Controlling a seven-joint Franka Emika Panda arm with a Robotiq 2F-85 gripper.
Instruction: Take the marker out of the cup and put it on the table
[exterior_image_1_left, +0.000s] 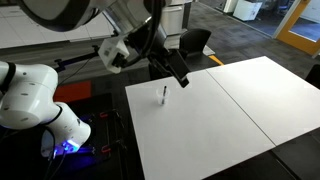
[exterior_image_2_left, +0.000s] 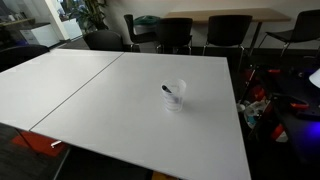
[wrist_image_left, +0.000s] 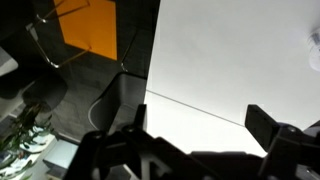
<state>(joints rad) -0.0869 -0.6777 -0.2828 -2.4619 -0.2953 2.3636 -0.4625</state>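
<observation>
Plainly, nothing is done yet: the marker (exterior_image_2_left: 169, 91) leans in the cup (exterior_image_2_left: 177, 101) at frame centre, your gripper (wrist_image_left: 197, 128) spread wide, empty.

Pretty low-res all round. The white desk (exterior_image_1_left: 225, 115) is lit evenly with no hard shadows. In the wrist view it's nearly blown out, and the hand (wrist_image_left: 198, 128) is just a blurry black silhouette along the bottom. The floor (wrist_image_left: 90, 75) beside it goes really dim. In an exterior view a blue glow (exterior_image_1_left: 68, 147) sits in the dark corner. The cup (exterior_image_2_left: 175, 97) only throws a faint, soft shadow.
</observation>
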